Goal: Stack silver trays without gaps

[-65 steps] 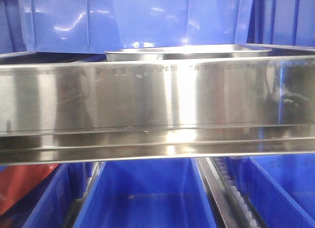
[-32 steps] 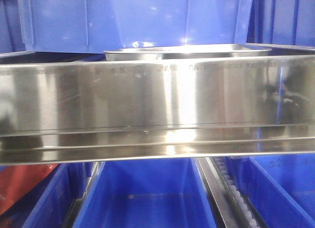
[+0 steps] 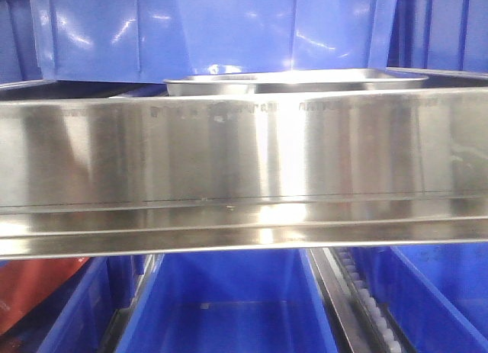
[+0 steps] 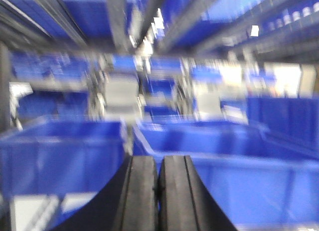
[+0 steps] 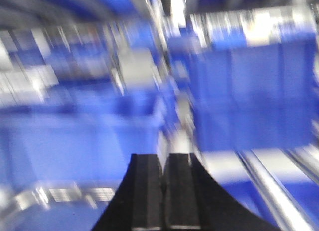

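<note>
One silver tray (image 3: 293,81) shows in the front view as a thin shiny rim just behind the long steel rail; its body is hidden by the rail. Neither gripper appears in the front view. In the blurred left wrist view my left gripper (image 4: 158,163) is shut, its black pads pressed together with nothing between them, in front of blue bins. My right gripper (image 5: 163,163) is shut and empty too, in an equally blurred right wrist view. No tray shows in either wrist view.
A wide brushed-steel rail (image 3: 244,162) spans the front view. Blue plastic bins stand behind it (image 3: 213,29) and below it (image 3: 229,307). A roller track (image 3: 366,307) runs between the lower bins. Something red (image 3: 38,288) sits at lower left.
The front view has shifted slightly; the tray rim sits a little further right and lower. Reflections on the rail have changed.
</note>
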Motion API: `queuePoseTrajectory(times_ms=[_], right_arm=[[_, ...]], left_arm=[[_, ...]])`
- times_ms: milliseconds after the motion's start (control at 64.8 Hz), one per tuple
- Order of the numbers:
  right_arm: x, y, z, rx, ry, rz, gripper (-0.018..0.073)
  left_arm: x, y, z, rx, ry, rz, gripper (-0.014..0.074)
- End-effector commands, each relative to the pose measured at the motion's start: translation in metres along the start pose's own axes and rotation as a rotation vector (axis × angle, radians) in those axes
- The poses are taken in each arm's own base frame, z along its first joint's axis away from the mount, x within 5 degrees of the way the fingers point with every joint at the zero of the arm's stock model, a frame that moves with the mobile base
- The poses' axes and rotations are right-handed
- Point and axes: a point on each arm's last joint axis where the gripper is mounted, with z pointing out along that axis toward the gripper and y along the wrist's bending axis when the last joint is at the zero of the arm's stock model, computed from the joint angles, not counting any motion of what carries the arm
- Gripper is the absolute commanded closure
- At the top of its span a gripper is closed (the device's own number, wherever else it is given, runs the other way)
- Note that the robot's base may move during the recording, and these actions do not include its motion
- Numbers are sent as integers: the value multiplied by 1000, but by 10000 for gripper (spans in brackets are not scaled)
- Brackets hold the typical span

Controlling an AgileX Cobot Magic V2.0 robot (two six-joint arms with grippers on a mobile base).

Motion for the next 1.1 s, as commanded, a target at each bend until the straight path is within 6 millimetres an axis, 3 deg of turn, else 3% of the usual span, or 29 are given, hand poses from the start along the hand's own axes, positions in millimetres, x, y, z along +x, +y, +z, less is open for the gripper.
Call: queuePoseTrajectory(times_ms=[0,108,262,633,802,864,1080], right_arm=[[-23,0,11,24,132,-32,638],[-45,1,34,31,307,-31,638],[-57,6,76,-8,500,-8,638],[-13,9,182,-74,812,47,638],[16,23,224,-123,901,30,638],[28,32,243,-148,901,20,638],[57,48,273,-183,951,0,636]], left_arm=[[-16,-5,19,46,152,-16,610],[-29,-10,47,88,314,-31,614],[-32,-11,92,120,465,-66,614],[28,-23,192,210,799,-156,614],[68,-65,232,291,899,-119,614],[84,-94,246,309,919,-75,614],[126,-158,284,321,1010,26,614]])
